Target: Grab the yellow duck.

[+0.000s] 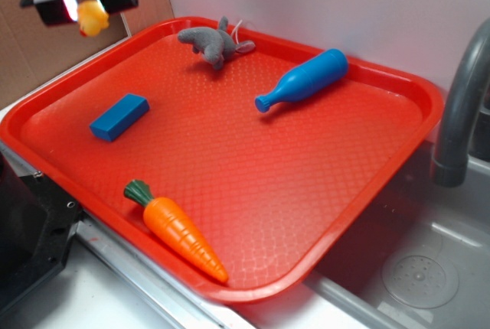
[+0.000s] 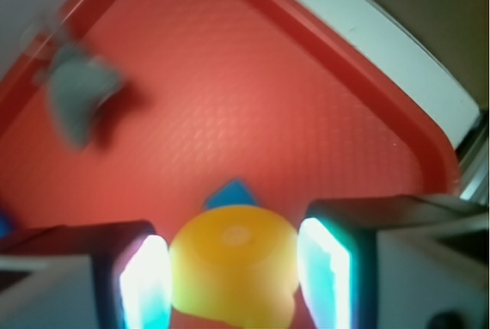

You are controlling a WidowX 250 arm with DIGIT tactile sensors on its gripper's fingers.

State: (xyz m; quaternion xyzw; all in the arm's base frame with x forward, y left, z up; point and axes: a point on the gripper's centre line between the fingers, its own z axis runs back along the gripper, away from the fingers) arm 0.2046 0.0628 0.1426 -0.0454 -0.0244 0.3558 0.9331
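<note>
The yellow duck is held between my gripper's fingers, lifted well above the back left corner of the red tray. My gripper is shut on it at the top left of the exterior view. In the wrist view the duck fills the gap between the two lit pads, with its flat underside facing the camera. The tray lies far below.
On the tray are a blue block, a blue bottle lying down, a grey plush toy at the back and an orange carrot at the front edge. A grey faucet and sink stand at right.
</note>
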